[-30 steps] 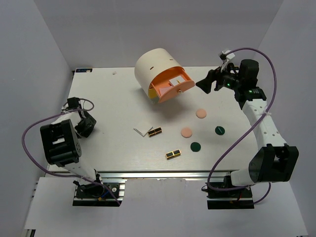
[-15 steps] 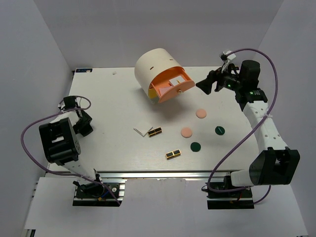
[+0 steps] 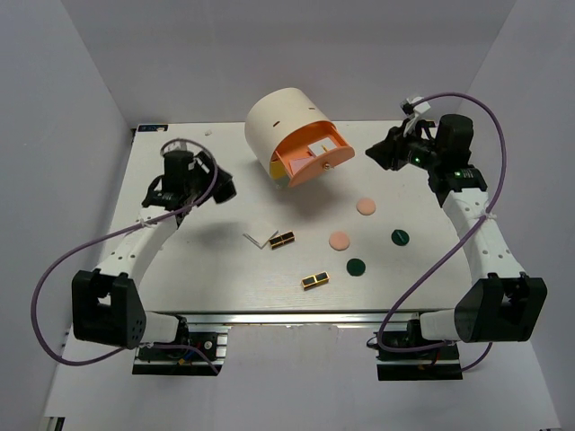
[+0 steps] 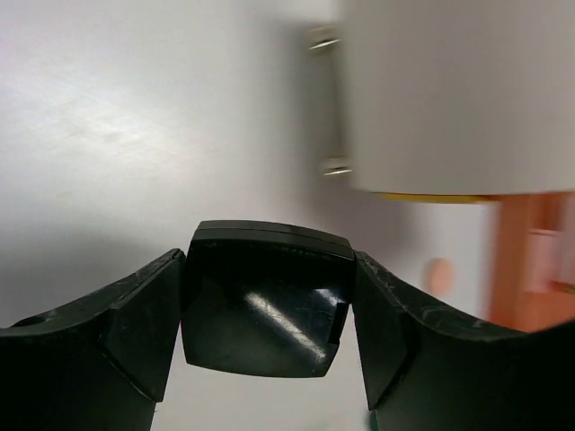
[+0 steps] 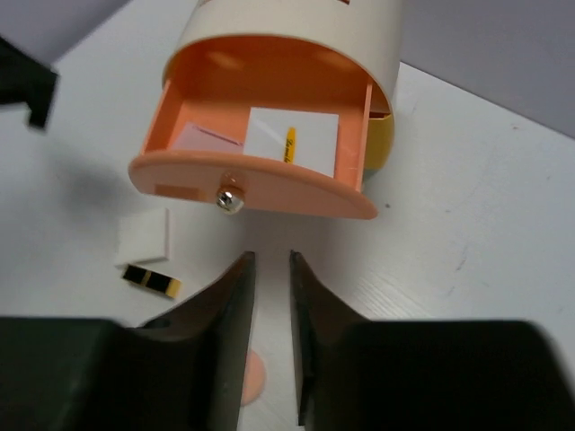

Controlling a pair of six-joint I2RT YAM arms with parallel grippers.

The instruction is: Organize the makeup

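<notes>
My left gripper [image 3: 225, 187] [image 4: 269, 260] is shut on a black square compact [image 4: 265, 310], held above the table left of the cream cylinder [image 3: 278, 121]. My right gripper [image 3: 373, 157] [image 5: 269, 256] is open by a narrow gap with nothing in it, just in front of the orange drawer [image 5: 260, 184], which is pulled out. Inside the drawer lie white cards [image 5: 292, 139] and a pink pad [image 5: 202, 136]. On the table lie two peach discs [image 3: 366, 206], two dark green discs [image 3: 356, 267], two black-and-gold palettes [image 3: 314, 280] and white angled cards [image 3: 259, 239].
The cream cylinder [image 4: 458, 90] stands at the back middle, with a yellow drawer front below the orange one. The drawer's metal knob [image 5: 229, 199] points toward my right gripper. A palette [image 5: 151, 280] and a white card [image 5: 144, 238] lie left of the right fingers.
My left arm has swung from the table's left edge up toward the cylinder. The right gripper's jaws have narrowed and it has shifted slightly right.
</notes>
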